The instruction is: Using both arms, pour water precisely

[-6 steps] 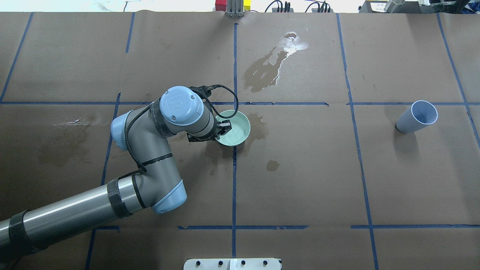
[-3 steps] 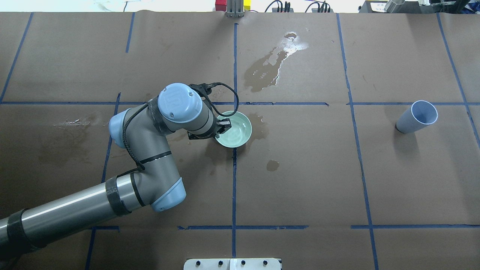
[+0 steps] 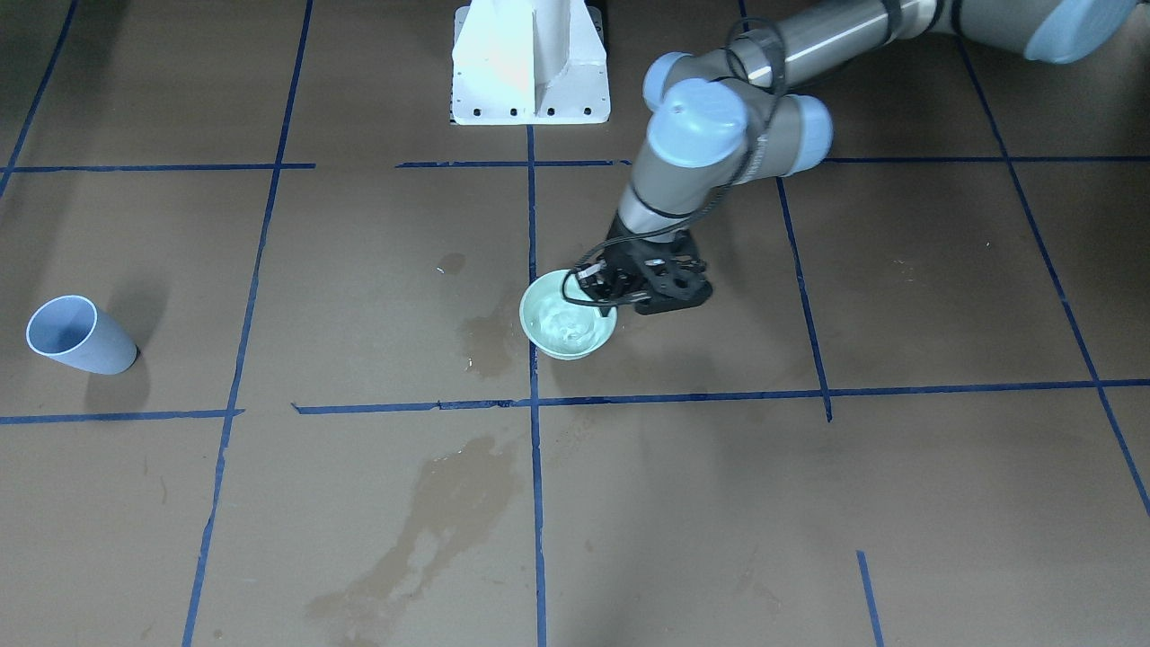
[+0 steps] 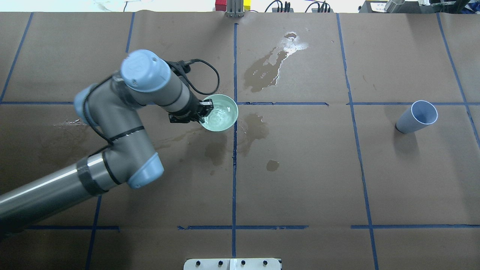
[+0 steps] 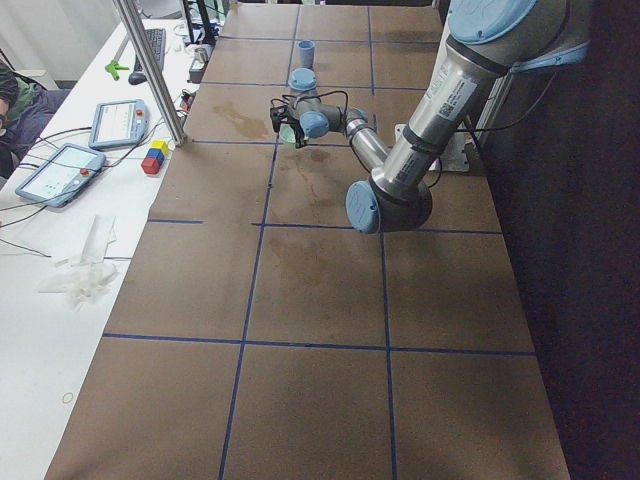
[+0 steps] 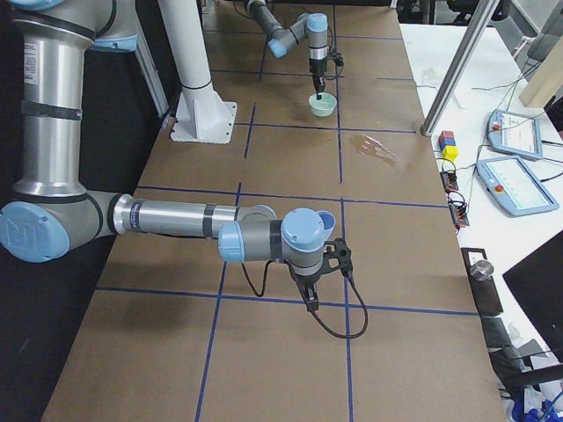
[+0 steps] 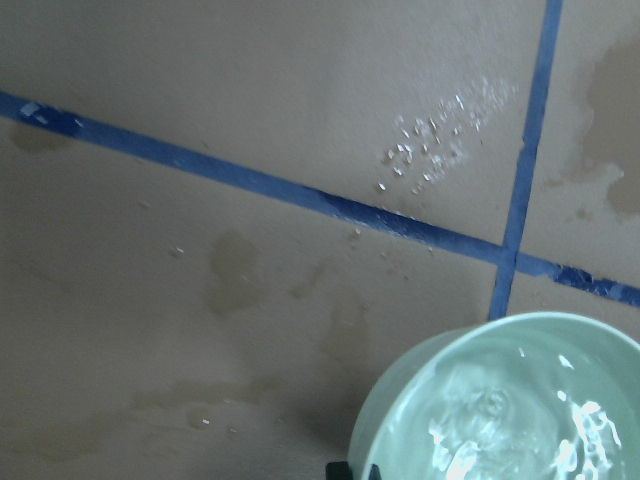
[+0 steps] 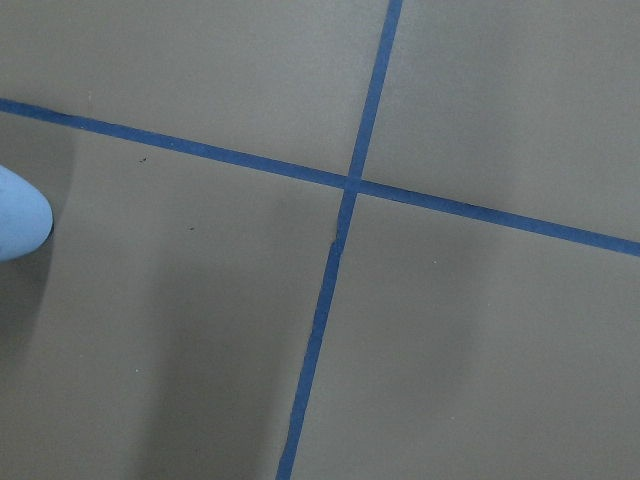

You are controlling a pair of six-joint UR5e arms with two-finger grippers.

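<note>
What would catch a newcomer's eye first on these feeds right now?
The left gripper pinches the rim of a mint-green bowl near the table's middle, with rippling water inside. Next come the dark wet stains on the brown paper around and beyond the bowl. A blue cup stands alone far out on the robot's right side.
</note>
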